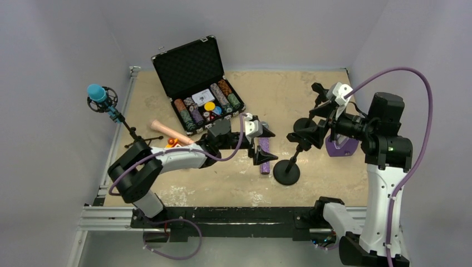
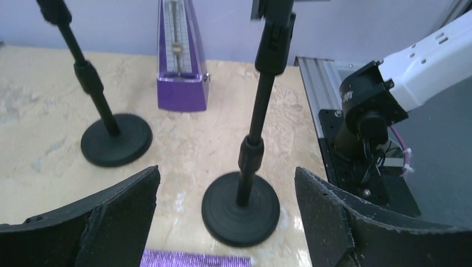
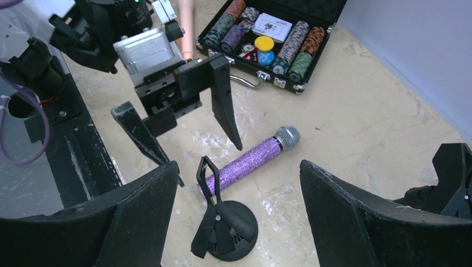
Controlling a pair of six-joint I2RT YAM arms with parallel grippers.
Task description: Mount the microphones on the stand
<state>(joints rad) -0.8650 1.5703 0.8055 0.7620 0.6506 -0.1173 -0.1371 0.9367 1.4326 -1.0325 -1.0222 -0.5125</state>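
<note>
Right wrist, mesh-headed purple microphone (image 3: 247, 160), top external alone, blue microphone (image 1: 97, 93)

Three stick microphones are counted on the table (image 1: 278, 94): one bright blue microphone (image 1: 97, 93) at ten o'clock, one peach-pink microphone (image 1: 167, 131) at nine, and one glittery purple microphone (image 3: 247, 163) with a silver mesh head near the middle. Three black stands are counted: one round-based stand (image 2: 240, 208) at five o'clock, a second round-based stand (image 2: 116, 140) at three, and one thin-legged stand (image 1: 132, 133) at nine. One purple metronome (image 1: 340, 147) and one black chip case (image 1: 192, 67) are counted.
</note>
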